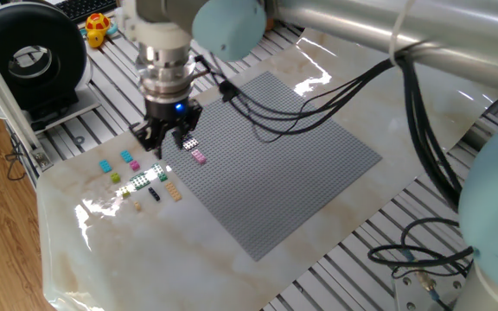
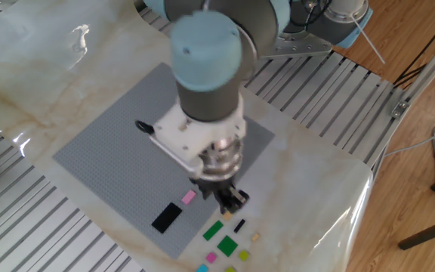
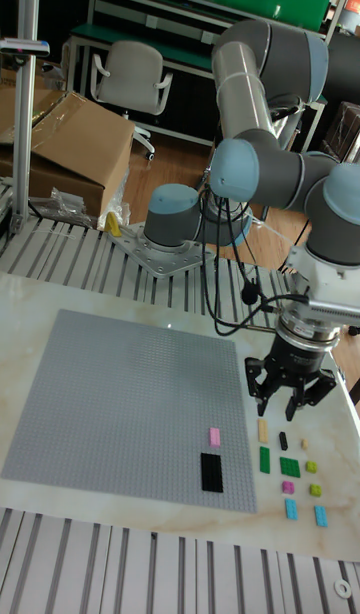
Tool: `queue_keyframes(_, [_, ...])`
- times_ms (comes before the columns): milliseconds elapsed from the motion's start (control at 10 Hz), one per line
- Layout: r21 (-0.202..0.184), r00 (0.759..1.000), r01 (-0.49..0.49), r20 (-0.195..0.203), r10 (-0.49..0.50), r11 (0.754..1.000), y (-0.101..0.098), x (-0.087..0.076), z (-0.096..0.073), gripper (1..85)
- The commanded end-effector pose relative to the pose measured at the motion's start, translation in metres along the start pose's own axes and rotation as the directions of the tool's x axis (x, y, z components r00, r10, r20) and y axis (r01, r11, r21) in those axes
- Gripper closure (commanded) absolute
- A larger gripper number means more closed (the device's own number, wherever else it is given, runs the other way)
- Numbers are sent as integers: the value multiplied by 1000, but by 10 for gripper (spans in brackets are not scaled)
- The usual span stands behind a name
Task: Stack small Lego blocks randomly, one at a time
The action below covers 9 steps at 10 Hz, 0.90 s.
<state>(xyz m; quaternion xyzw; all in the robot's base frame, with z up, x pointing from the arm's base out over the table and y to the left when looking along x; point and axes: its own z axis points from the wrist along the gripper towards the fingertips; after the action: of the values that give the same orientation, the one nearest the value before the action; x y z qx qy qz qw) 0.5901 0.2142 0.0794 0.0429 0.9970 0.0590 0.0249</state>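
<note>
Small Lego blocks look light, stiff, slippery; we'd pinch one across its flat sides, gripper fingers apart above them.

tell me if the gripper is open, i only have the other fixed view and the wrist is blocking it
observer: Open. The tall fixed view shows the gripper with its jaws spread and nothing between them.
operator: ok and is there a tan block under it, cant see one
observer: Yes. The long tan block lies on the marble just off the grey baseplate, below the gripper in that picture.
operator: any cyan ones, my frame cuts off at the bottom
observer: Two cyan blocks lie at the outer end of the loose cluster, apart from each other.
</note>
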Motion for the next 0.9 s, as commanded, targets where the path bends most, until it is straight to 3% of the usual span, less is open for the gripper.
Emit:
queue_keyframes(0, [1,1000,7,-16,-7,1000,16,4,5,440])
queue_keyframes(100, [41,999,34,-28,-33,999,5,7,5,440])
queue_keyframes(200, [38,999,26,-31,-25,999,6,7,6,437])
queue_keyframes(400, [0,1000,-25,-11,25,1000,37,-5,24,413])
queue_keyframes(500, [33,999,-46,3,46,998,47,-12,33,413])
queue_keyframes(600, [42,999,-49,-4,49,998,53,-13,36,437])
queue_keyframes(800, [32,999,-39,-26,40,999,52,-9,31,443])
